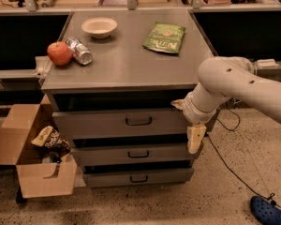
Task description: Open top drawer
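Observation:
The top drawer (107, 123) is the widest and tallest grey front of the grey cabinet (126, 71), just under its top, with a dark loop handle (138, 121) at its centre. A dark gap shows above the front. Two shallower grey drawers (136, 154) sit below it. My gripper (195, 138) hangs down at the end of the white arm (234, 86), at the right end of the top drawer's front, level with the gap between the top and middle drawers. It is well to the right of the handle and holds nothing that I can see.
On the cabinet top lie a red apple (59, 53), a tipped can (79, 51), a white bowl (99, 26) and a green snack bag (165, 38). An open cardboard box (35, 165) with snack packs stands on the floor at the left. A blue shoe (268, 211) and a cable (234, 172) lie at the right.

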Action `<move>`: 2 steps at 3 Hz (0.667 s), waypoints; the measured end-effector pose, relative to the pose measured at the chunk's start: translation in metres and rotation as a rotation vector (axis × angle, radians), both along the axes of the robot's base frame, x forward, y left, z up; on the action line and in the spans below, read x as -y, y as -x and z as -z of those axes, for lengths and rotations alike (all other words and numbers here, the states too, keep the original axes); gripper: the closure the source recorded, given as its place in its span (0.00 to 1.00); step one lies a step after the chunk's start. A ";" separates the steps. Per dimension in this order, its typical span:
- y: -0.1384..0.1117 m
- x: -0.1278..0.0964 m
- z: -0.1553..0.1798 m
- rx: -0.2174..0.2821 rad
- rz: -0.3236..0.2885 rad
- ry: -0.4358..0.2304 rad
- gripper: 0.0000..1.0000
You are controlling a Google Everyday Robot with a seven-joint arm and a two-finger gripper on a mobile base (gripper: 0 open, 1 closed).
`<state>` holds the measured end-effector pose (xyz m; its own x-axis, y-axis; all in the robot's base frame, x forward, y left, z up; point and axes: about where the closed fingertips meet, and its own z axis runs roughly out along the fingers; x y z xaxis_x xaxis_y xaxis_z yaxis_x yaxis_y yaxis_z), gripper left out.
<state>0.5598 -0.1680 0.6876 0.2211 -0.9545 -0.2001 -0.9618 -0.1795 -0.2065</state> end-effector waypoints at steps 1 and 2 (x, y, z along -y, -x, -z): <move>-0.018 -0.004 0.018 -0.016 -0.003 0.007 0.00; -0.032 -0.011 0.031 -0.029 -0.008 0.009 0.00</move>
<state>0.5921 -0.1570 0.6561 0.2232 -0.9544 -0.1982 -0.9659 -0.1890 -0.1772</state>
